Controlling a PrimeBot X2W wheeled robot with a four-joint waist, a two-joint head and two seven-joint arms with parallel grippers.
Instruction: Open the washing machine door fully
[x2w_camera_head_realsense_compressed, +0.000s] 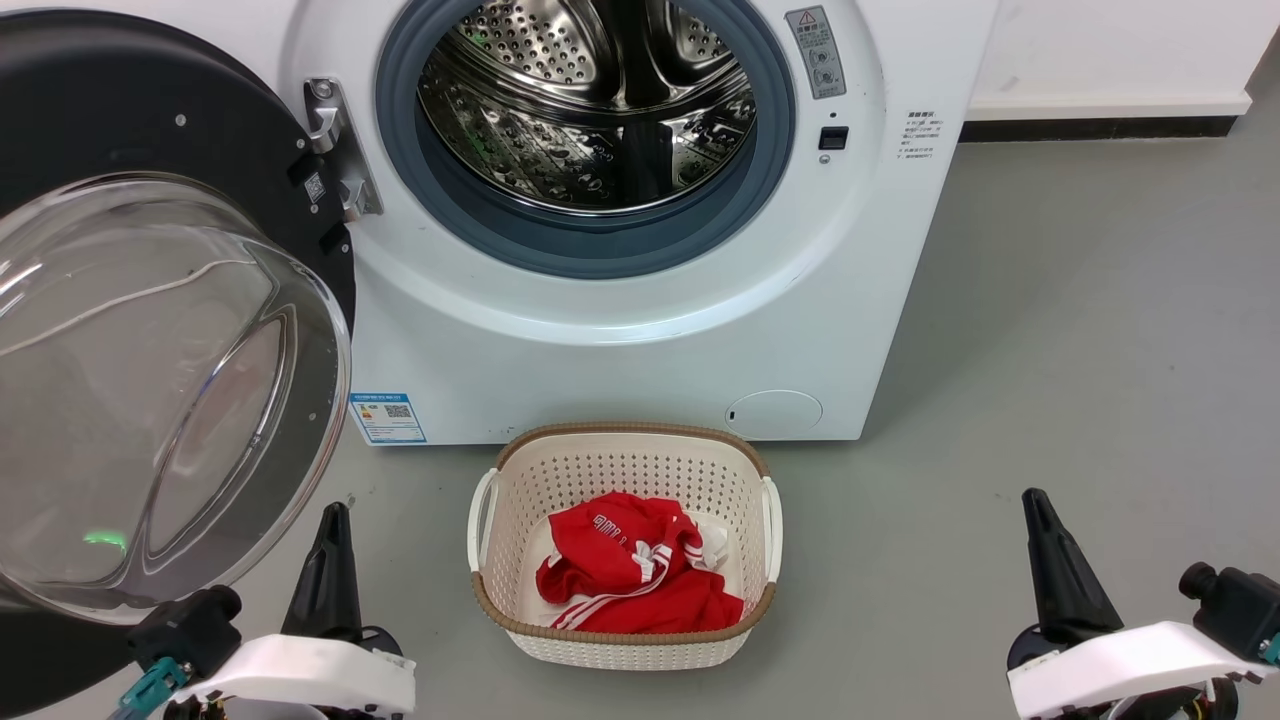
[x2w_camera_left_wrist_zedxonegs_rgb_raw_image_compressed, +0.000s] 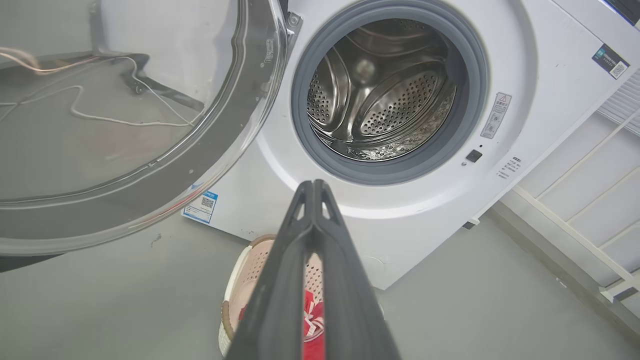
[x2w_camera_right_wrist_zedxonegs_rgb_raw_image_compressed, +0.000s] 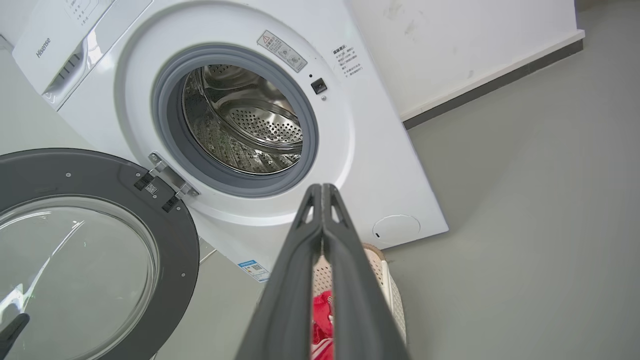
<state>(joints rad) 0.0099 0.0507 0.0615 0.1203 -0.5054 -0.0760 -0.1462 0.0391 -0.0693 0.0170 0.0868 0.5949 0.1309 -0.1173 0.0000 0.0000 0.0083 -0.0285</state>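
We log the washing machine door (x2w_camera_head_realsense_compressed: 150, 130) standing wide. Fingers of left gripper (x2w_camera_head_realsense_compressed: 337, 515) and right gripper (x2w_camera_head_realsense_compressed: 1032, 500) clenched, empty. Risk: left, just beside the door, could nudge it back.

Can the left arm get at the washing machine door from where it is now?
Probably yes: the left pincer, shut, sits close beside the lower rim of the washing machine door, and nothing stands between them.

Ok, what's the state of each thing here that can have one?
door: wide open, nothing touching it.
drum: looks empty.
basket: upright, red garment inside.
left gripper: jaws shut, holding nothing.
right gripper: jaws shut, holding nothing.
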